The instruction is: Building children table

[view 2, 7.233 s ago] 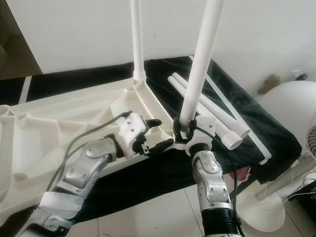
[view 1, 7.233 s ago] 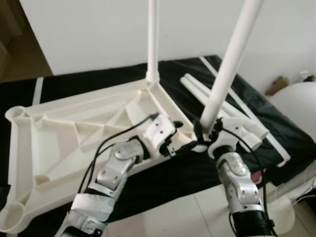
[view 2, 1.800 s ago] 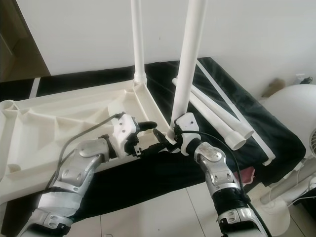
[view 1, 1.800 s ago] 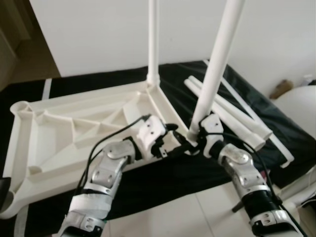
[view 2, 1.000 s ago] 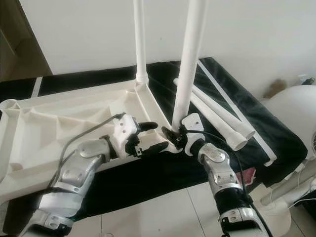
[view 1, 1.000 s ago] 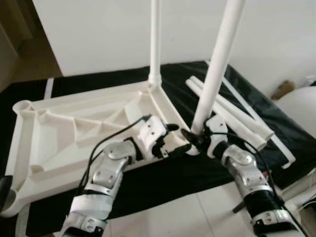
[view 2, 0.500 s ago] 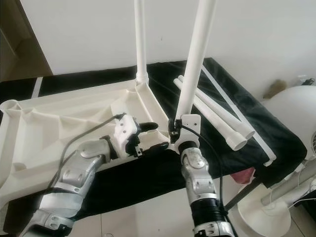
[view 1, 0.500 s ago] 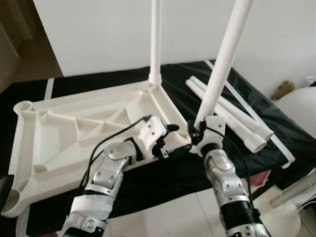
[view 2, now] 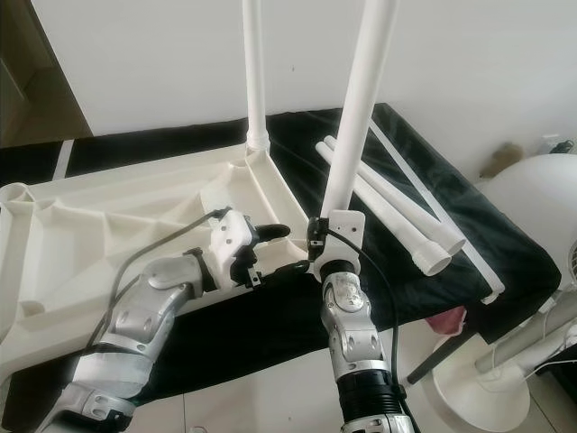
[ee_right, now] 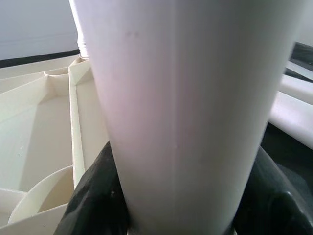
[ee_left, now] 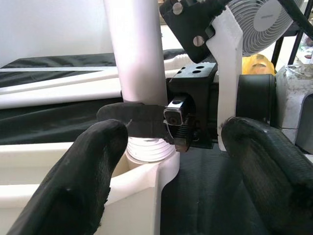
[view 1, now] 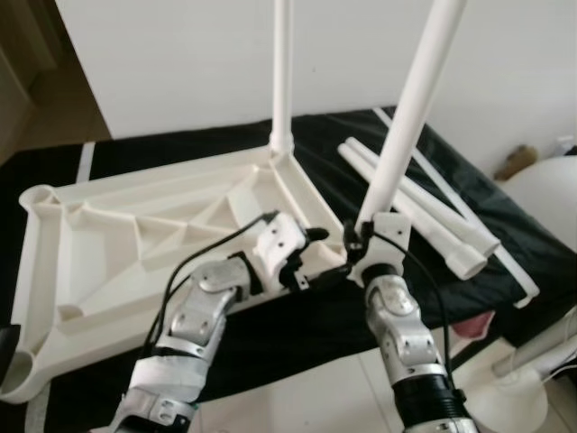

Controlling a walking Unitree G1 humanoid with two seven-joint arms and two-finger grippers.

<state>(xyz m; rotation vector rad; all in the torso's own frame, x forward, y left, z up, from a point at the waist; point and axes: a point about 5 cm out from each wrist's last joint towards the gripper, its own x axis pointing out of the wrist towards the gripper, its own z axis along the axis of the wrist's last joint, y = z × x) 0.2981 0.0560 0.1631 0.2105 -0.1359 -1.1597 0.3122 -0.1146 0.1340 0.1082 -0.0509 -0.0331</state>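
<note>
A white plastic children's table top (view 1: 135, 244) lies upside down on a black cloth (view 1: 505, 244), ribbed underside up. One white leg (view 1: 281, 72) already stands upright in the far right corner socket. A second white leg (view 1: 410, 108) stands at the near right corner, leaning a little to the right, its lower end at the corner socket (ee_left: 146, 161).

The right claw (view 2: 326, 236) is closed around the base of this second leg; its wrist view has black fingers (ee_right: 93, 196) pressed against both sides of the white tube. The left claw (view 2: 275, 248) sits just left of the same corner with its fingers spread apart, one over the table top and one out past its near edge, holding nothing that can be seen.

The step in hand looks like seating or screwing the second leg into its corner. A threaded end shows just above the socket in the left wrist view, so the leg seems not fully home. The next move likely calls for straightening the leg and turning or pressing it down, while the left claw steadies the top.

Two spare legs (view 1: 433, 221) lie on the cloth to the right, with a thin white strip (view 1: 469, 212) beyond them. A white fan (view 2: 532, 216) stands at far right.

Both leg tops are cut off by the frame. How deep the thread has gone cannot be told.
</note>
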